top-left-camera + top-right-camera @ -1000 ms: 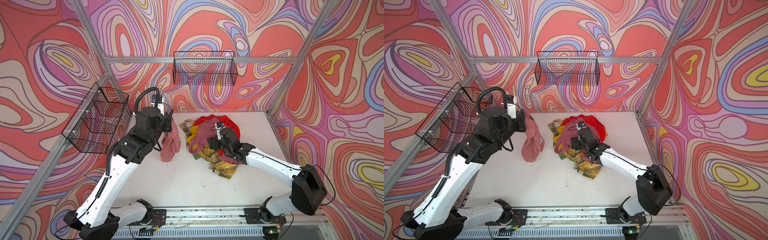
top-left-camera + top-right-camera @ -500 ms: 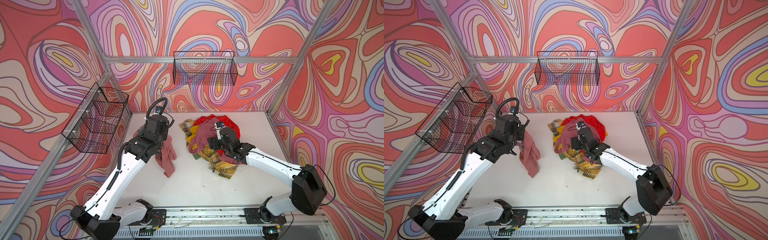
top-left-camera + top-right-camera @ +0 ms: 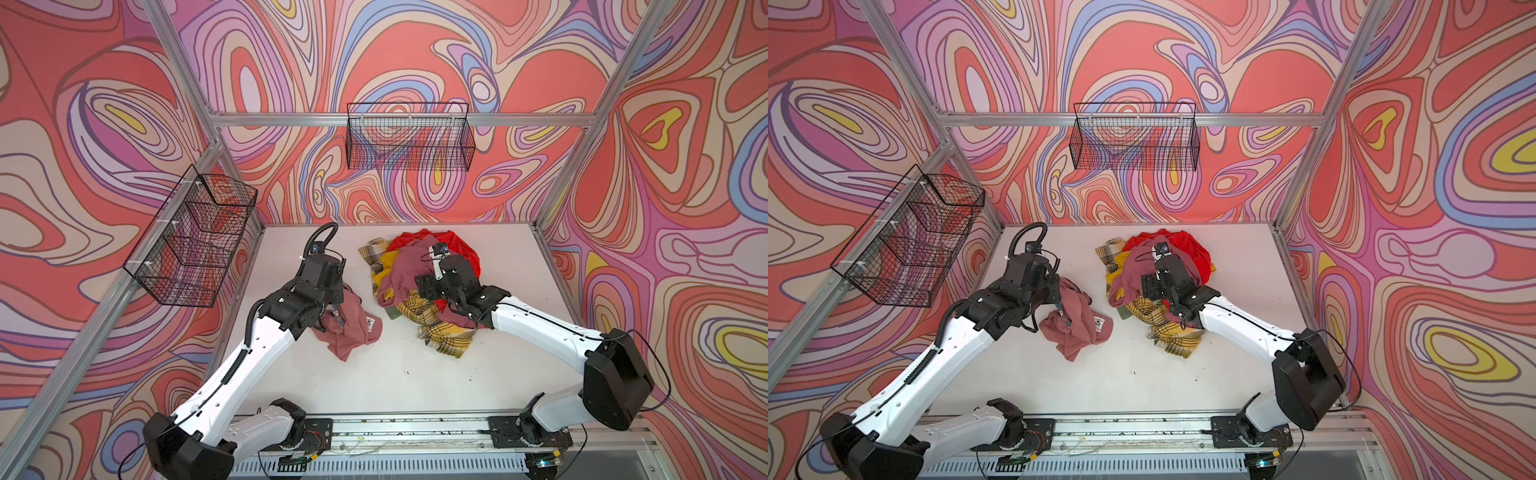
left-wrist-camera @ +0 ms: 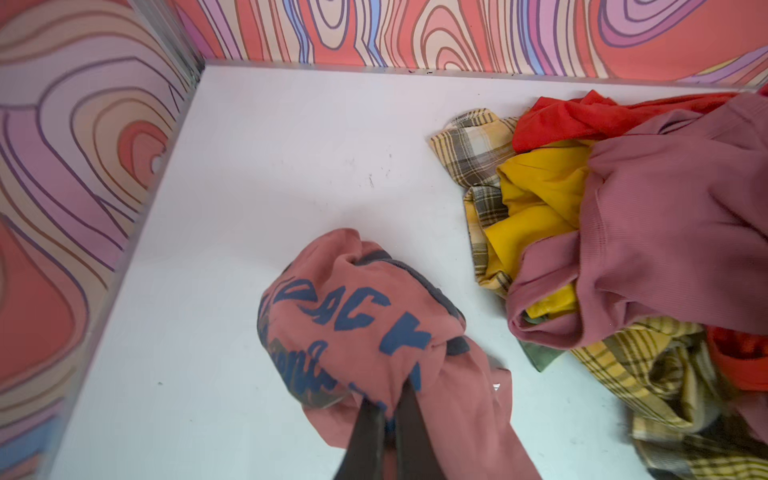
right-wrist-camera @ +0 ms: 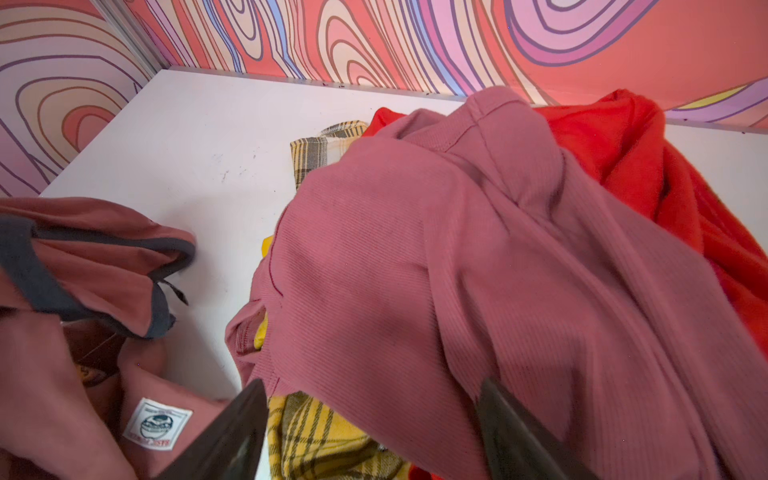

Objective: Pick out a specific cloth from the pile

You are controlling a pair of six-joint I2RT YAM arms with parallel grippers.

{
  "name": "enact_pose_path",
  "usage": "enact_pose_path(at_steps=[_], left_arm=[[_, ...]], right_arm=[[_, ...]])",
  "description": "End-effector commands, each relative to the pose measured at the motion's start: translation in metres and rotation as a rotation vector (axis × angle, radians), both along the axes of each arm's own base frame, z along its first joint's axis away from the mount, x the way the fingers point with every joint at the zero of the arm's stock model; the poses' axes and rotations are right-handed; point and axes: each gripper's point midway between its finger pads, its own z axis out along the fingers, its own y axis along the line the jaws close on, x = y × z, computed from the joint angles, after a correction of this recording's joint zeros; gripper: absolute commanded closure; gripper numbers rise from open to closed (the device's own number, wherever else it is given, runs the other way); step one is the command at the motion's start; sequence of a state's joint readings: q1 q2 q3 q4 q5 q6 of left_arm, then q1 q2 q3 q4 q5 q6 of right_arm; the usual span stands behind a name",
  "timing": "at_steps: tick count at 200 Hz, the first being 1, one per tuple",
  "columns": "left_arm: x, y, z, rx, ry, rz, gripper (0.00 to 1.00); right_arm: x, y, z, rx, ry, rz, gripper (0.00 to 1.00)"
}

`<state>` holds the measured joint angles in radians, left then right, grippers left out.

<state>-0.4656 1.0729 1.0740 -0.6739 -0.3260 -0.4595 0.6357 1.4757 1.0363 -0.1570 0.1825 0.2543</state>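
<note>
**A:** Dusty-pink fabric is nipped between the closed jaws of the left gripper (image 4: 388,399). The fingers nearly meet, with a fold of the cloth (image 4: 340,316) bunched over them. Blue lettering and blue-grey trim are visible on it.

**B:** Agreed from where I stand. The white label patch (image 3: 371,322) faces up, so it is the right garment. Most of it hangs from the jaws. The pinched fold is held well up.

**A:** Position against the pile (image 3: 399,270): beside it on the left arm's side, not touching, with bare table between.

**B:** Right gripper (image 5: 372,382): jaws spread wide, low over the pile's larger plain pink cloth (image 5: 415,249), nothing clamped. I cannot tell whether the fingers press on the fabric.

**A:** Rest of the pile: red cloth (image 5: 623,145) on its wall side, mustard cloth (image 4: 536,199) and plaid cloth (image 5: 316,436) tucked under the pink.

**B:** Step in hand, my reading: separation looks done and the set-down is under way, with more lowering and the release left.

**A:** The next move calls for the left jaws to lower the cloth to the table, then part and lift straight up off the fold. Soft jersey may cling to the fingers and ride up with them. The right arm need only back off the pile without dragging the plain pink cloth toward the picked one.
</note>
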Motion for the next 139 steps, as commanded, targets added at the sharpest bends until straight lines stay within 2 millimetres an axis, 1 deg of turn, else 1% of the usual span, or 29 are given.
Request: enact_pose_path(at_steps=[1,34,67,81,116,139], left_arm=[[-0.025,0.002,-0.011,-0.188,0.025,0.091,1.0],[-0.054,0.015,-0.054,-0.244,0.116,0.19,1.0],[-0.071,0.033,-0.083,-0.224,0.171,0.298,1.0],[-0.074,0.035,-0.094,-0.204,0.202,0.314,1.0],[-0.076,0.03,-0.126,-0.148,0.341,0.326,1.0],[-0.071,0.025,-0.138,-0.126,0.396,0.327,1.0]], right_arm=[[0.002,0.002,-0.005,0.002,0.016,0.001,0.18],[0.003,0.006,-0.008,0.005,0.028,0.016,0.18],[0.003,0.006,-0.009,0.003,0.031,0.017,0.19],[0.003,0.007,-0.011,0.001,0.037,0.018,0.19],[0.003,0.006,-0.013,-0.001,0.043,0.016,0.19],[0.003,0.005,-0.014,-0.006,0.044,0.009,0.19]])
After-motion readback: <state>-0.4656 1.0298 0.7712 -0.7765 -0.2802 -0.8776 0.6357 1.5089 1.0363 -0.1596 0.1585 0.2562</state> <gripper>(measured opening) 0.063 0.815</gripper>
